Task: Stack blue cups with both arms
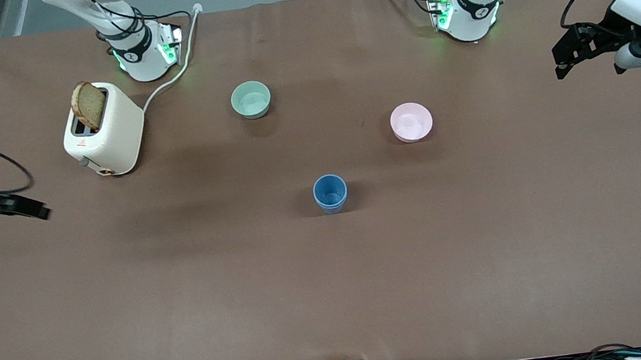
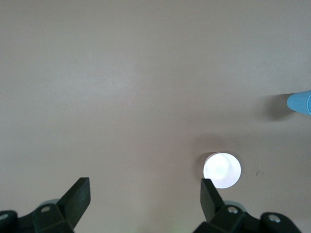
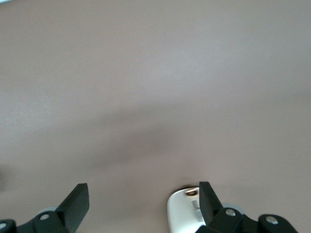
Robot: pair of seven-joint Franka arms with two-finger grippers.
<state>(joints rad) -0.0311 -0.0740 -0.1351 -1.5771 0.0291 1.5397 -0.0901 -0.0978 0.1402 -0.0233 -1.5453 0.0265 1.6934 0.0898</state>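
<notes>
A blue cup (image 1: 330, 193) stands upright on the brown table near its middle, nearer to the front camera than both bowls. Its edge also shows in the left wrist view as the blue cup (image 2: 301, 103). My left gripper (image 1: 562, 62) hangs open and empty over the left arm's end of the table, well away from the cup. In its wrist view the left gripper (image 2: 146, 194) has only bare table between its fingers. My right gripper (image 1: 37, 211) is open and empty over the right arm's end of the table. The right gripper (image 3: 144, 199) holds nothing.
A pale green bowl (image 1: 251, 100) and a pink bowl (image 1: 411, 122) sit farther from the front camera than the cup. The pink bowl (image 2: 222, 170) shows in the left wrist view. A cream toaster (image 1: 103, 129) with a bread slice (image 1: 88, 105) stands near the right arm's base; the toaster (image 3: 182, 208) shows under the right gripper.
</notes>
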